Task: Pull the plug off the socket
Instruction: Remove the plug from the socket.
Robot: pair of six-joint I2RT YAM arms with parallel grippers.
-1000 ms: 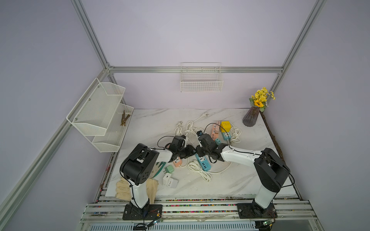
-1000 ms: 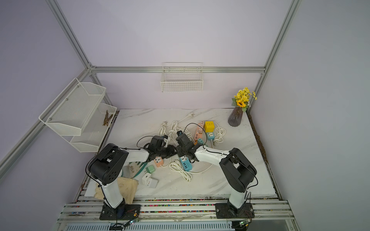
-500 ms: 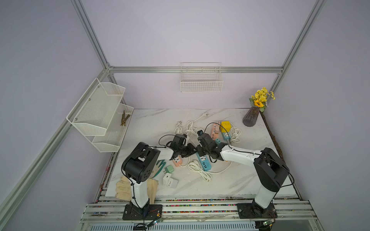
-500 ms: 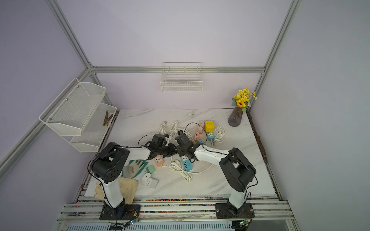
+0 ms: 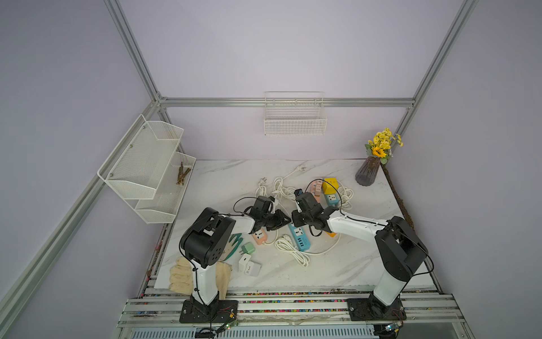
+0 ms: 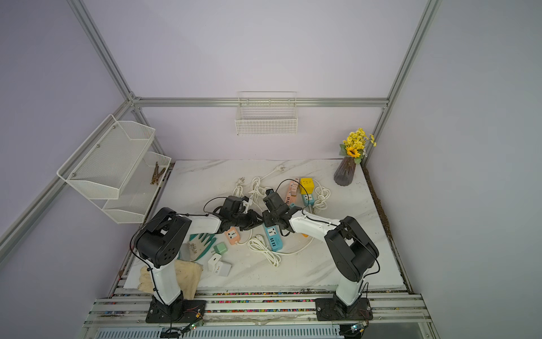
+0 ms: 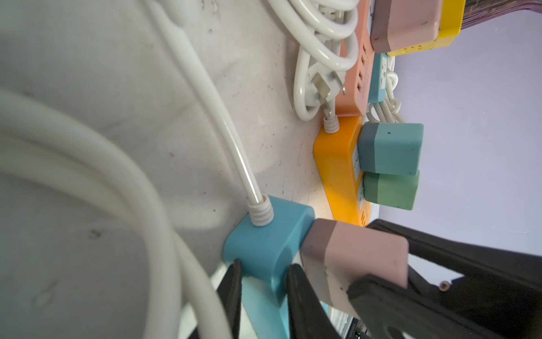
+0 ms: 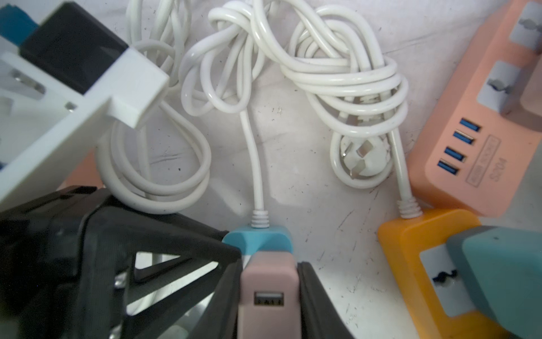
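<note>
The pink plug point(image 8: 268, 281), a small USB charger block, sits in the end of the blue socket strip point(image 7: 269, 243), which lies on the marble table in both top views point(image 5: 300, 237) point(image 6: 272, 238). My right gripper point(image 8: 269, 268) is shut on the pink plug, one finger on each side. My left gripper point(image 7: 264, 278) is shut on the blue strip's end, just behind its white cord. The two grippers meet tip to tip in a top view, left point(image 5: 285, 220) and right point(image 5: 296, 219). The plug's prongs are hidden.
An orange strip point(image 7: 337, 164) with a teal adapter point(image 7: 390, 148) and a green adapter point(image 7: 391, 190) lies close beside. A salmon strip point(image 8: 475, 132), knotted white cords point(image 8: 308, 64) and a loose white plug point(image 8: 362, 158) lie beyond. Gloves point(image 5: 234, 243) and a vase point(image 5: 366, 174) stand further off.
My left gripper's jaws have closed onto the end of the blue strip. The right gripper has stayed shut on the pink plug and moved a little to the right.
</note>
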